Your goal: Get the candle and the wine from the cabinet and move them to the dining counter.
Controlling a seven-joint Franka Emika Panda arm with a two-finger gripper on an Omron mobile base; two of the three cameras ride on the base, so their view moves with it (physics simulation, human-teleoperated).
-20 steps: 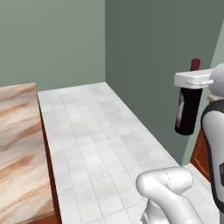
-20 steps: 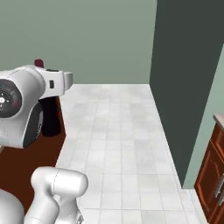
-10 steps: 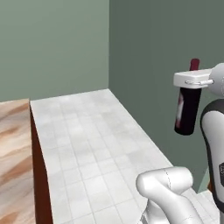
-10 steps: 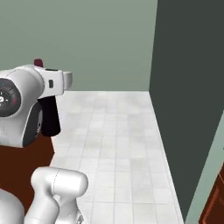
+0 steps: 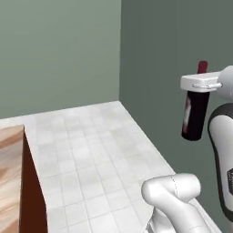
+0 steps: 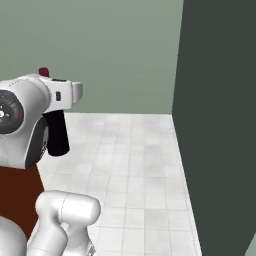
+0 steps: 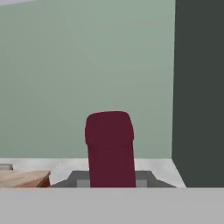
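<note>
Wine [image 5: 195, 116], dark bottle with maroon cap, hanging upright off the gripper [image 5: 198, 84], clamped at the neck just under the capsule, body dangling free below with nothing beneath but tiled floor [image 5: 91, 150]. Jaws narrowed onto the neck, holding it firm, cap poking up above the hand. Seen from the right side too: wine [image 6: 56, 132] tucked behind the big white wrist, cap just peeking over the top. In the hand view, maroon cap [image 7: 109, 148] standing dead centre, straight up between the fingertips, so long axis vertical, no visible tilt.

Now the relation that matters: dining counter [image 5: 11, 182], tan marble top with reddish wood side, sitting low at the far left edge of the left view, well apart from the bottle, which rides high on the right. A sliver of counter [image 7: 22, 178] showing low left in the hand view as well. So, target lying to the left and below the bottle. Judging by that, carry phase under way, bottle not yet over the top; next call likely a swing or drive leftward, then a lowering with the bottle kept upright. Risk to watch: a neck grip on a hanging bottle, prone to swinging on any sharp turn. Candle and cabinet: nothing to report here
</note>
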